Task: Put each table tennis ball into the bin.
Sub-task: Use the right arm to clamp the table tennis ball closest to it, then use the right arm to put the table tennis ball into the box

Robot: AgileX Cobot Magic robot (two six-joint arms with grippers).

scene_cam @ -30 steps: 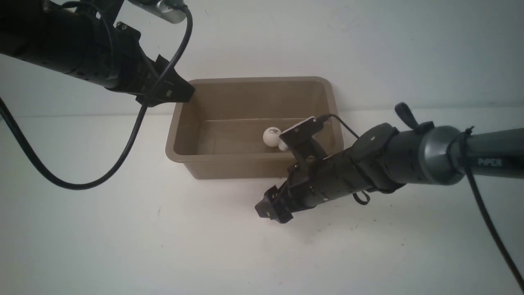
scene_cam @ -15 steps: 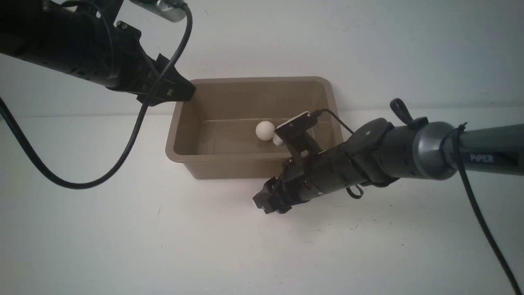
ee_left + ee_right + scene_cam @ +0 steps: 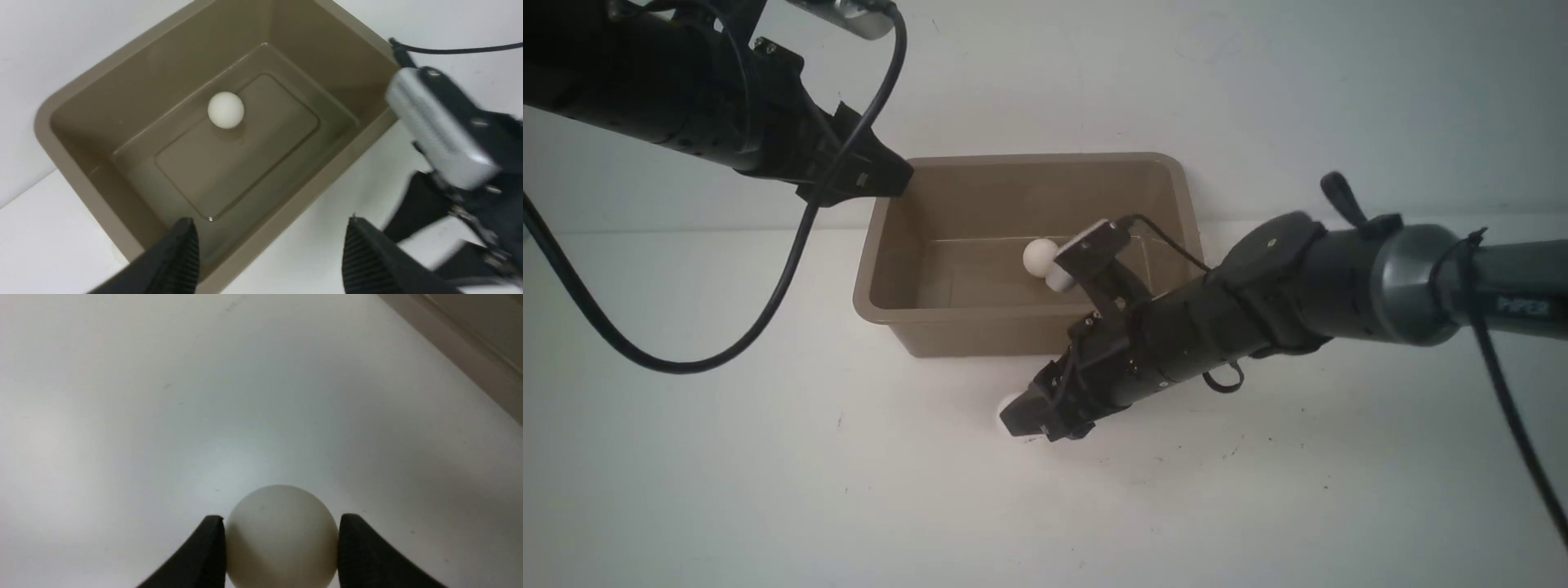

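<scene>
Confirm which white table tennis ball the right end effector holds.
The smooth white ball outside the taupe rectangular plastic bin, pinched by the right end effector; the other ball lies loose inside the bin.

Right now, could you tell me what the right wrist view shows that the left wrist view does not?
Right wrist only: the right gripper shut on a ball. Left wrist only: inside the bin, a second ball on its floor, the open left gripper, and the right arm's camera. Both: part of the bin and the white table.
</scene>
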